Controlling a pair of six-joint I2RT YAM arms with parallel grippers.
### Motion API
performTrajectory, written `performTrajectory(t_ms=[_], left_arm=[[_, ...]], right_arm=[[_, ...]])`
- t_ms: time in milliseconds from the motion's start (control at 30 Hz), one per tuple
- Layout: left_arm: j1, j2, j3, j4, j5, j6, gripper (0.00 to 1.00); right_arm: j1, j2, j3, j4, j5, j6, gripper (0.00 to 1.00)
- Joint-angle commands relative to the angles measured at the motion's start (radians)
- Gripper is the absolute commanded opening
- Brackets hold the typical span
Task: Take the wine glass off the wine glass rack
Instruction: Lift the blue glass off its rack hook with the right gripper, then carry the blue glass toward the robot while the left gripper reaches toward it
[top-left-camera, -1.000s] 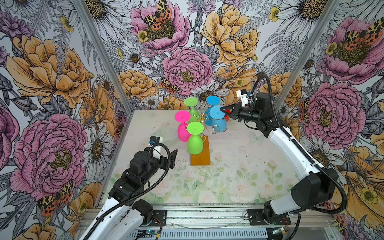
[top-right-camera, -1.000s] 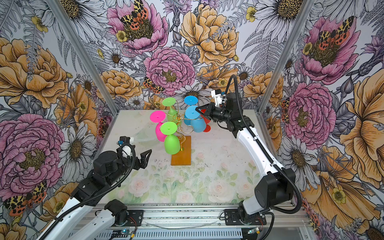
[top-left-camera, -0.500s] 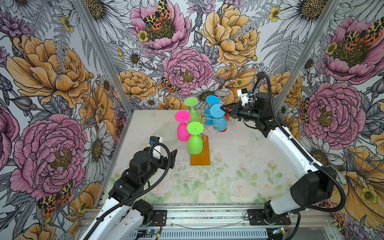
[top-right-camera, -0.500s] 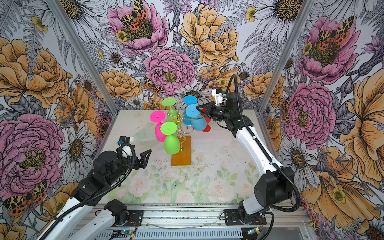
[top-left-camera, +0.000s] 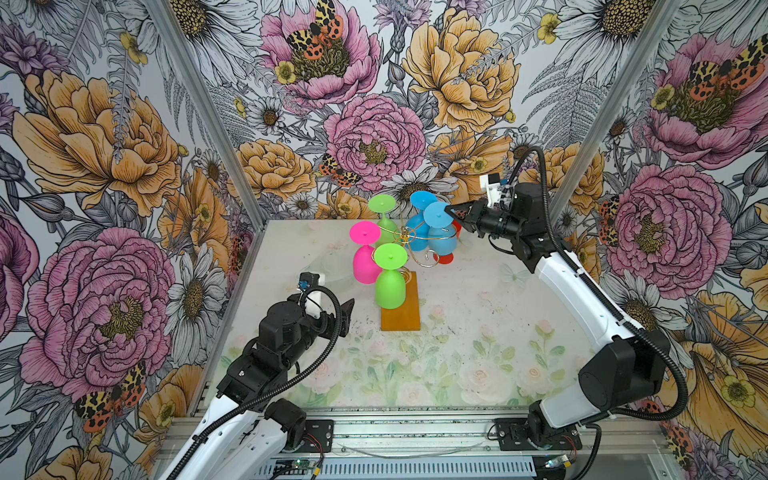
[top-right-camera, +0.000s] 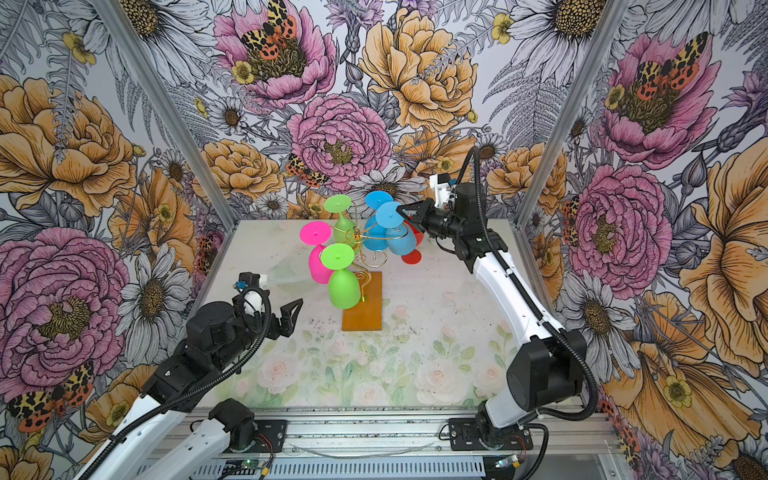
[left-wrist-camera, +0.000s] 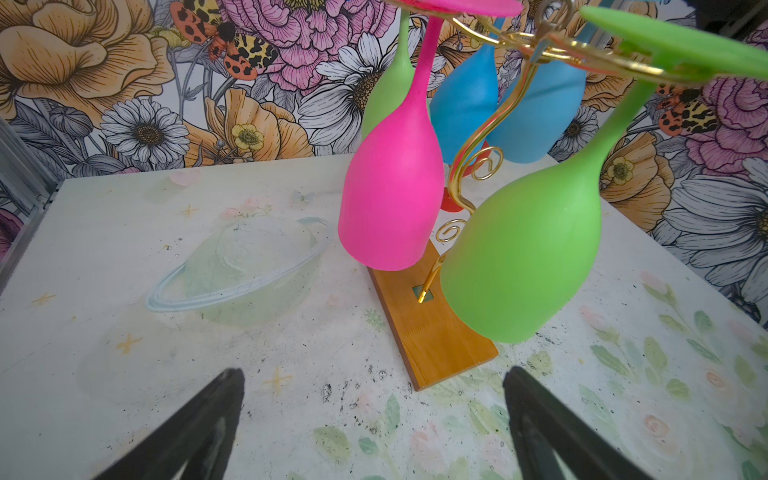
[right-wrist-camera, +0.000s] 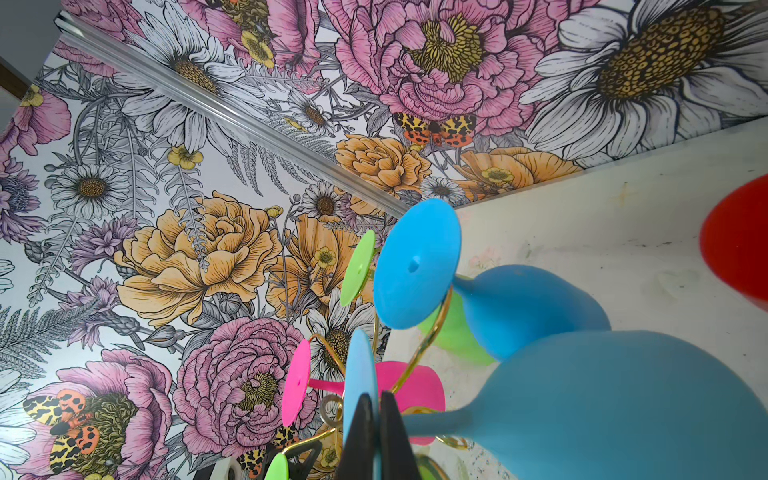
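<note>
Gold wire on an amber base makes up the wine glass rack (top-left-camera: 401, 309). In both top views it stands on the counter (top-left-camera: 478, 332), midway between the left and right edges and toward the far edge. Glasses hang bowl-down from its arms: a pink glass (top-left-camera: 365, 262) and a near green glass (top-left-camera: 390, 286) on the near left, a far green glass (top-left-camera: 382, 204) behind. On the right side, the right tool (top-left-camera: 451, 210) is pinched on the foot of the blue wine glass (top-left-camera: 440, 245) — that glass hangs on the rack beside a second blue glass (top-left-camera: 420, 200). A red glass (top-left-camera: 446, 258) is partly hidden behind them. The left tool (top-right-camera: 291, 316) hovers near the counter's left edge, apart from the rack, its jaws spread wide.

In the left wrist view, the left tool (left-wrist-camera: 372, 376) frames bare counter and the near end of the rack's base. The pink glass (left-wrist-camera: 390, 199) and the near green glass (left-wrist-camera: 523, 257) hang ahead, above the rack's base.

In the right wrist view, the black fingers (right-wrist-camera: 365, 432) clamp the thin rim of the blue foot. The blue wine glass (right-wrist-camera: 602, 407) fills the foreground — the second blue glass (right-wrist-camera: 528, 307) lies beyond it, and the red glass (right-wrist-camera: 739, 245) is at the frame's edge.
</note>
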Motion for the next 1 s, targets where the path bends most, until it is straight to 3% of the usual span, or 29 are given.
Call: performTrajectory(t_ms=[0,267,967], left_arm=[[0.010,-0.011,-0.008,0.023,0.015,0.016,0.99],[0.009,-0.011,-0.010,0.023,0.015,0.013,0.99],[0.010,-0.031,0.072,-0.052,0.028,-0.084,0.99]], right_arm=[[-0.014,-0.006,-0.009,0.082,0.012,0.024,0.00],[-0.053,-0.042,-0.077,0.170,-0.014,0.078,0.00],[-0.169,-0.259,-0.271,0.148,-0.064,0.077,0.00]])
